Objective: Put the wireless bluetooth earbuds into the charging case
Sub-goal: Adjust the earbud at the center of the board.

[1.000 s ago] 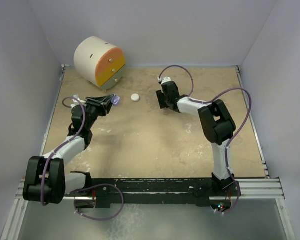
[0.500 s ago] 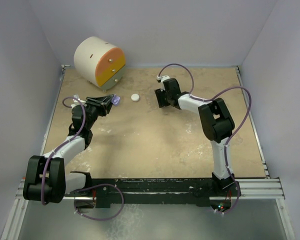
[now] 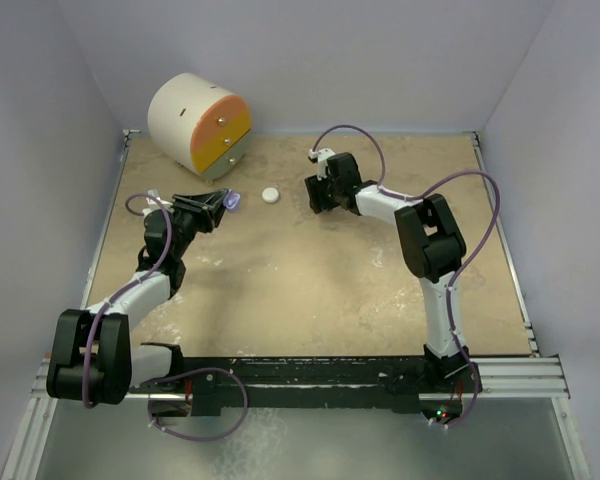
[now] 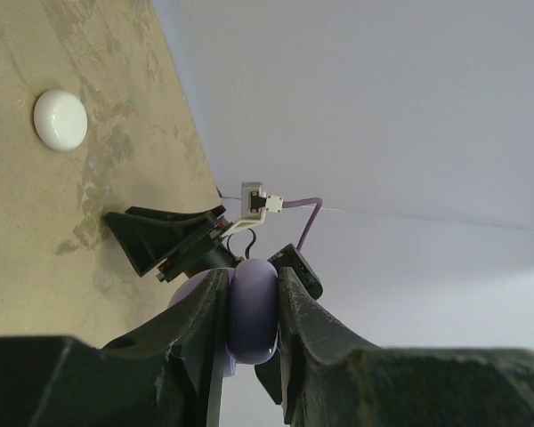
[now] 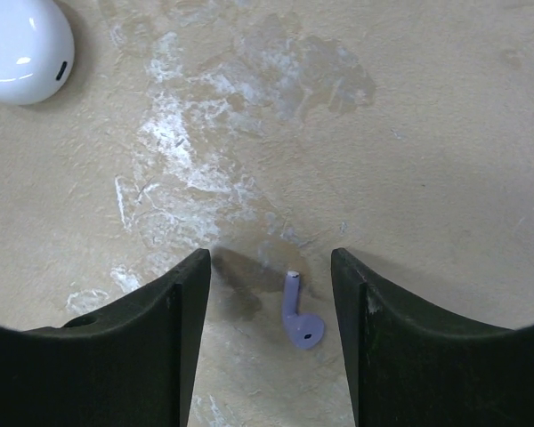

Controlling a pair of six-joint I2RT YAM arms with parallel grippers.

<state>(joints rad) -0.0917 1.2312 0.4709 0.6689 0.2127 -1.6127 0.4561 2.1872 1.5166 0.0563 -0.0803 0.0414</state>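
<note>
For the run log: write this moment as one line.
left pincer: shut on lilac case | right pincer: open, straddling purple earbud on table | white case: on table, untouched

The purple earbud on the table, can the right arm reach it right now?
Probably yes: the right gripper is open, with the purple earbud lying loose between its jaws on the bare table, and nothing in between.
</note>
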